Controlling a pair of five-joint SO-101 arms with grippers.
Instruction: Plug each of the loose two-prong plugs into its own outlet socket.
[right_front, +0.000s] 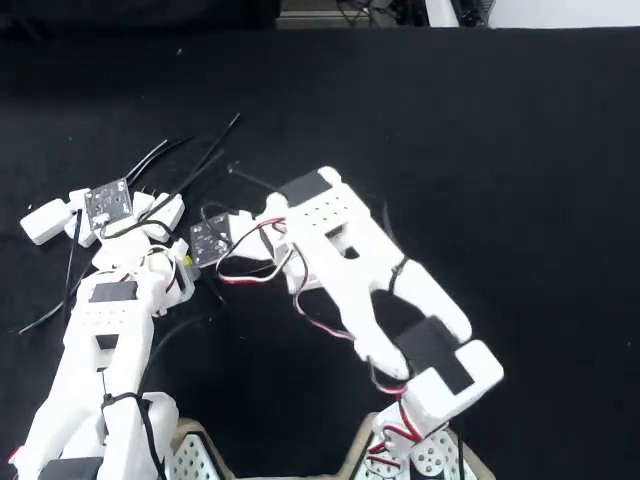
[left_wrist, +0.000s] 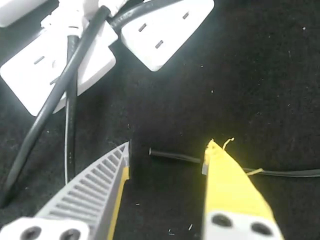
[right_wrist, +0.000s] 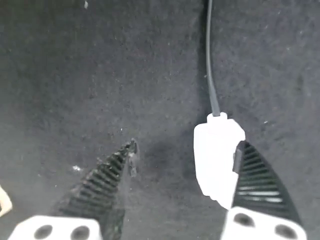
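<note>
Left arm (right_front: 100, 340) and outlets (right_front: 45, 222) sit on black cloth (right_front: 520, 150); cables (right_front: 365, 12) beyond.

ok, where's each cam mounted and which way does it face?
High view: fixed above the table, looking down on the black cloth; both white arms show.
Left wrist view: on the left arm, facing down past the open left pincer at white sockets and black cables.
Right wrist view: on the right arm, facing down past the open right pincer at a white plug beside one finger.
Shared: high and left wrist views both show the sockets.
</note>
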